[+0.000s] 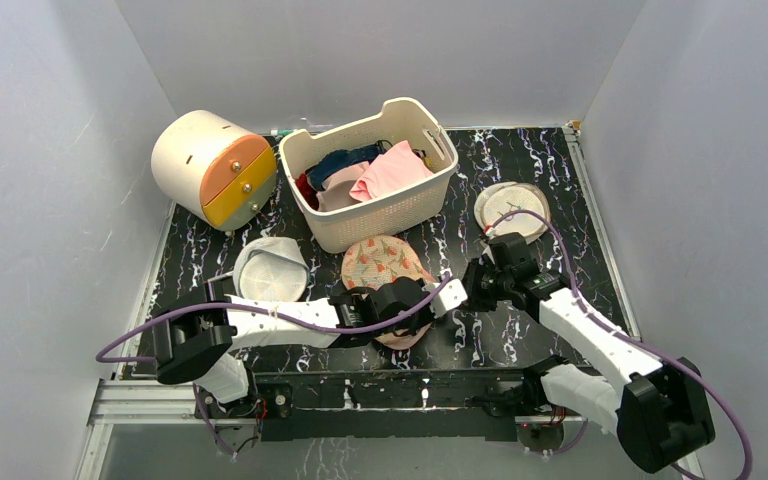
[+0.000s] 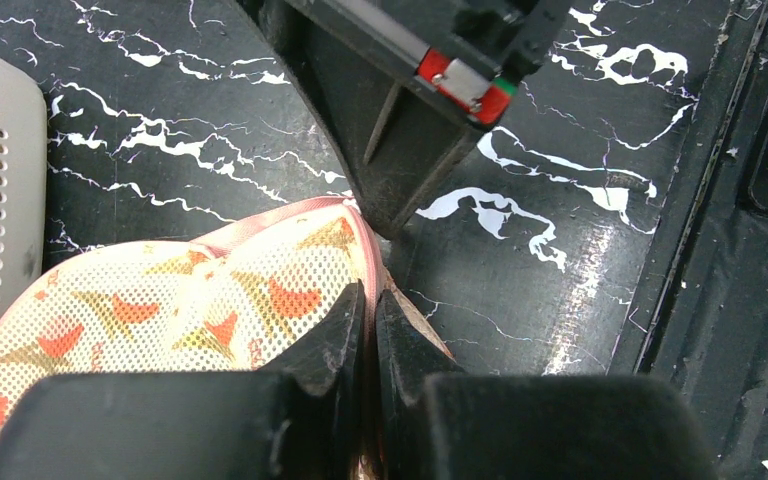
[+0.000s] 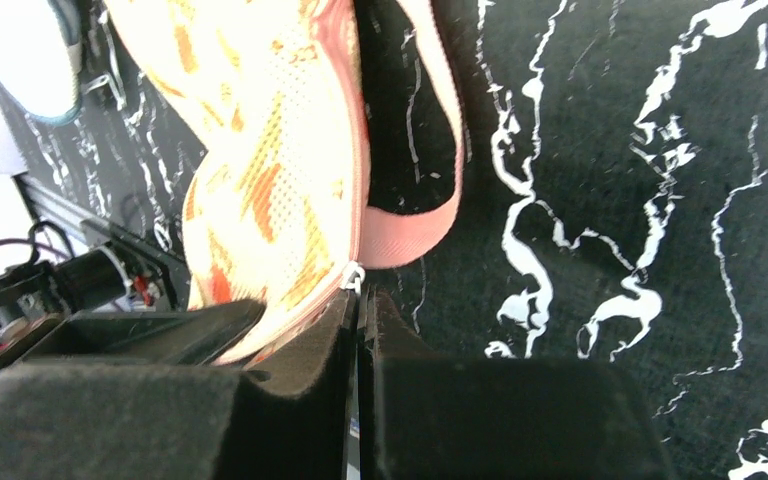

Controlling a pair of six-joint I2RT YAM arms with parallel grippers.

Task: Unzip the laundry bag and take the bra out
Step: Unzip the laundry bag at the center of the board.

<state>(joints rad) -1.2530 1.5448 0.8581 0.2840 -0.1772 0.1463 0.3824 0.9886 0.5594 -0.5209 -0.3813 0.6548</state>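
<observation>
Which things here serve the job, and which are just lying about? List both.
Job: laundry bag, left claw, right claw, both shut on it.
Lying about: basket, pink garment, white mesh bag, round mesh disc, cream drum.

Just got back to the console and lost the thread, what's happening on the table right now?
Both arms are at the laundry bag in front of the basket. The left hand is shut on its pink-trimmed edge, while the right hand is shut on the zipper pull beside the pink loop. The bag looks still zipped, and no bra is in view yet.
</observation>
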